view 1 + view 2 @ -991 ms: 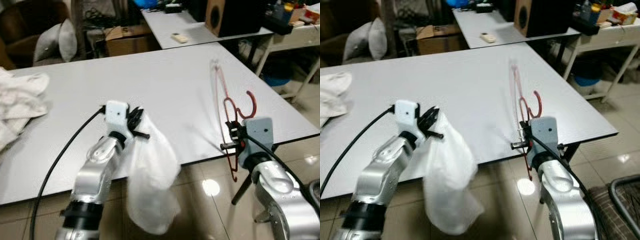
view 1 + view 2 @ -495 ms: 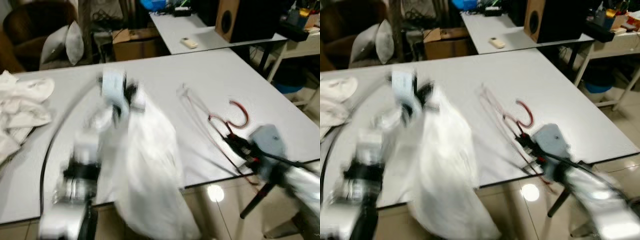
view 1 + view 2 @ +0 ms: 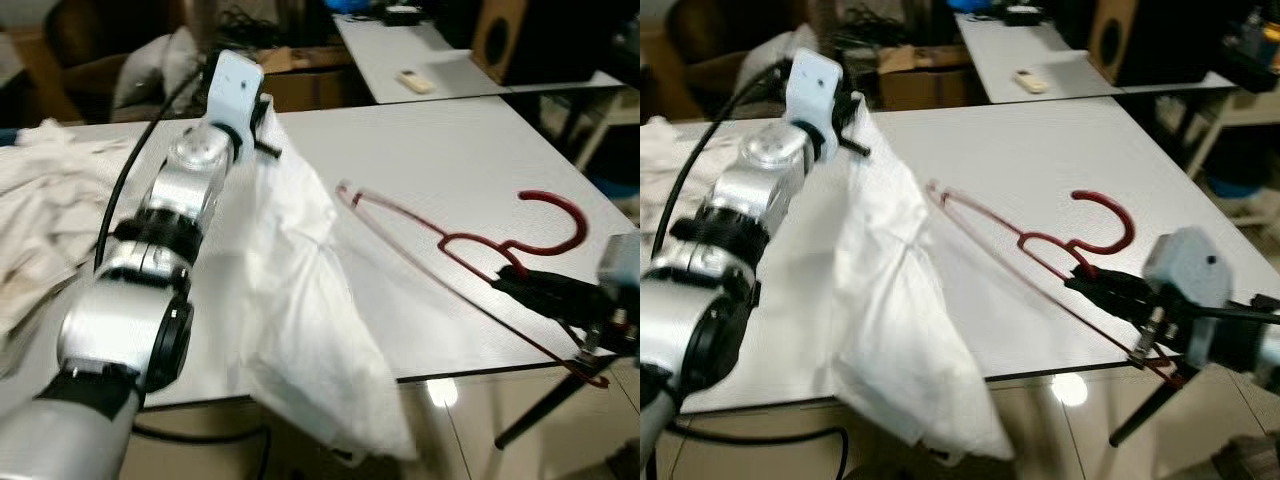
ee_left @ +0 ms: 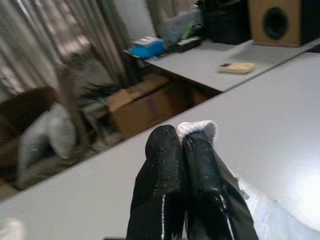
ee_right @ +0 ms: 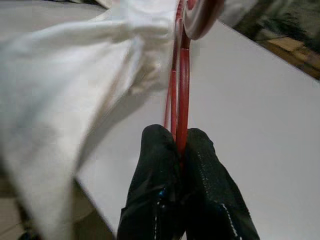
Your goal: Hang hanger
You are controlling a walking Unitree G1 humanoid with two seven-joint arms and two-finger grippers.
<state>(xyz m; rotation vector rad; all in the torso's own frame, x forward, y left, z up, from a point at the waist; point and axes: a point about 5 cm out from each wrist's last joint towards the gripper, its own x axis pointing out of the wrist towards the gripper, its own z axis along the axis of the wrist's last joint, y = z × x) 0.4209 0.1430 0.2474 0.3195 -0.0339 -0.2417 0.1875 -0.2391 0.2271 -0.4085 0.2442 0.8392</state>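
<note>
A red wire hanger lies tilted over the white table, its hook toward the right. My right gripper is shut on the hanger's neck near the table's front edge; the right wrist view shows the red hanger wire pinched between the black fingers. My left gripper is raised over the table's left part, shut on the top edge of a white garment that drapes down across the table and past its front edge. The left wrist view shows a bit of the white cloth at the closed fingertips.
A heap of white laundry lies on the table's left. Behind stand a second table with a remote, a speaker, a cardboard box and a chair with cushions. Tiled floor lies below the front edge.
My left arm has swung up and back, lifting the white garment over the table. My right gripper has swung the hanger's far end to the left, toward the garment. The camera has also shifted.
</note>
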